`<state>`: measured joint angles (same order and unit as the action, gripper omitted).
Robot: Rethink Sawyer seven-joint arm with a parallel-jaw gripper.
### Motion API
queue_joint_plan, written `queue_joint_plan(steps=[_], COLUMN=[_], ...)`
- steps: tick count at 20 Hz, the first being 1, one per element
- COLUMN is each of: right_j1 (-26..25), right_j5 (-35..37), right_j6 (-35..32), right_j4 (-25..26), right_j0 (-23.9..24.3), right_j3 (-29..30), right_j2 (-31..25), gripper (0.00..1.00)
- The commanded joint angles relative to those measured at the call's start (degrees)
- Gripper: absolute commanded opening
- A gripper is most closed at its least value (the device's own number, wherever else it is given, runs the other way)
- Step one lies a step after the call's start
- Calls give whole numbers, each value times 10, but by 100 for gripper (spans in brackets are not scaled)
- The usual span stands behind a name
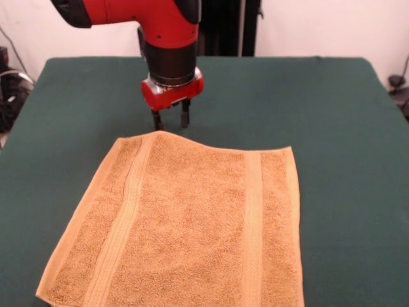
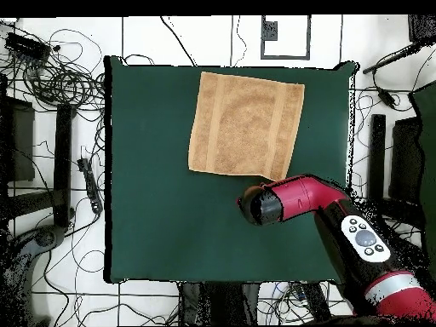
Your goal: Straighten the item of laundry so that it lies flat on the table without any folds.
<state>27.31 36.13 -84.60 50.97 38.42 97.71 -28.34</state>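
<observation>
Gripper [image 1: 171, 120] hangs point-down just beyond the towel's [image 1: 185, 224] far edge, fingers [image 1: 156, 119] standing wide apart with nothing between them; we read it as fully open and empty. In the front view the tips sit just above or at the towel's far hem, near the raised spot in that edge; whether they touch the cloth we cannot tell. Taking the towel as our landmark: it lies spread on the green table [image 1: 332, 128], close to the table's edge on the side away from the robot's base, with plenty of bare felt around it on the other sides. From overhead the towel [image 2: 247, 125] shows as a near-clean rectangle, slightly turned against the table [image 2: 153, 213] edges, both ribbed bands running straight end to end. We see no folded-over corner and no doubled layer in either view. What remains, as far as we can judge, is small: the far hem beside the gripper rises in a slight hump, so that edge is not a straight line, and the corner nearest the arm [image 2: 298, 200] in the overhead view is partly hidden beneath it, so we cannot vouch for it. We judge the task nearly done, with the hump perhaps wanting a last smoothing or tug. The white tag is not visible to us.
</observation>
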Motion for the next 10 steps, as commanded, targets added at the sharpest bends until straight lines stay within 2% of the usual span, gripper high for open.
queue_joint_plan(steps=[1, 10], right_j1=[-21, -6], right_j5=[64, 94], right_j6=[222, 268], right_j4=[37, 11], right_j0=[-21, -4], right_j3=[-15, -24], right_j2=[-56, -65], gripper=[100, 100])
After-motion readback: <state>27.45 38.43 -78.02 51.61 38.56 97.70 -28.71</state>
